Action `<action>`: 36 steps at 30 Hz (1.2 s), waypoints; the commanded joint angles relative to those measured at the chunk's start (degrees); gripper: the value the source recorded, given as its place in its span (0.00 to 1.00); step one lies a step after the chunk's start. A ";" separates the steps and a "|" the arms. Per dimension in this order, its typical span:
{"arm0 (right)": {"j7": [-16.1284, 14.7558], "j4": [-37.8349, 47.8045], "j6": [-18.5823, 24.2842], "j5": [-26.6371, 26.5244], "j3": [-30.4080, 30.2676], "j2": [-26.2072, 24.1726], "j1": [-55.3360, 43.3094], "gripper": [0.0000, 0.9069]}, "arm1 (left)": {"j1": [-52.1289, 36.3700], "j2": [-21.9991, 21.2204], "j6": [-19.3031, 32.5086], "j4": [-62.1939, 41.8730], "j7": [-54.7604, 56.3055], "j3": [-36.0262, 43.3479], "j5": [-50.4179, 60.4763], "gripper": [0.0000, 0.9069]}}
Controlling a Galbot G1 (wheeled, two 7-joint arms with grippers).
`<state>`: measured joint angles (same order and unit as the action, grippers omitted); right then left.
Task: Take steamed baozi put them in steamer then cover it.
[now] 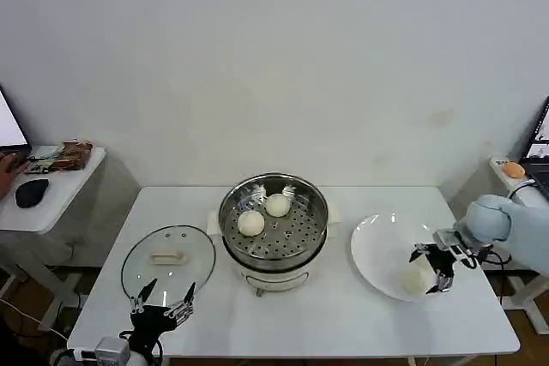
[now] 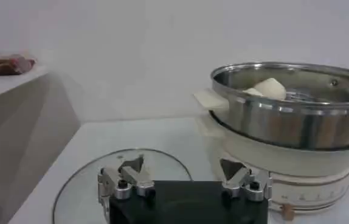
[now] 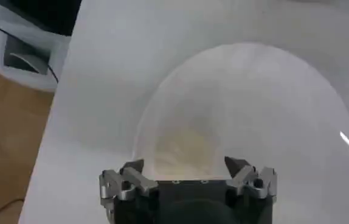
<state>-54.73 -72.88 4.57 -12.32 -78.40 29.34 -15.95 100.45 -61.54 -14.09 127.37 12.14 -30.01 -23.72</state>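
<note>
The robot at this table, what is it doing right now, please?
It is moving steamed baozi from a white plate into the steamer. Two baozi already lie in the basket. The right gripper is open just above one more baozi on the plate, about to pick it up. The left gripper is open at the near edge of the glass cover, which lies flat on the table beside the steamer.

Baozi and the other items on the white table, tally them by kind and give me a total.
Steamed baozi: 3, two in the steamer, one on the plate
Steamer: 1
Glass cover: 1
White plate: 1
Total: 6
</note>
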 commanded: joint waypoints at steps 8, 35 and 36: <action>0.14 2.96 -0.82 -0.36 3.34 1.24 4.08 0.81 | -0.03 0.03 -0.01 -0.09 -0.04 -0.02 0.02 1.00; -0.72 -0.58 4.77 -6.72 -10.43 1.23 -15.78 0.67 | 0.28 0.12 -0.01 0.60 0.17 -0.01 -0.07 1.00; -0.97 -0.53 6.05 -7.53 -12.54 1.95 -18.93 0.67 | 0.27 0.16 -0.04 0.71 0.16 0.02 -0.07 1.00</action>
<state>-55.58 -71.98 7.36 -17.28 -82.74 30.79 -22.93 100.74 -61.48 -14.10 128.04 12.28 -30.03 -23.77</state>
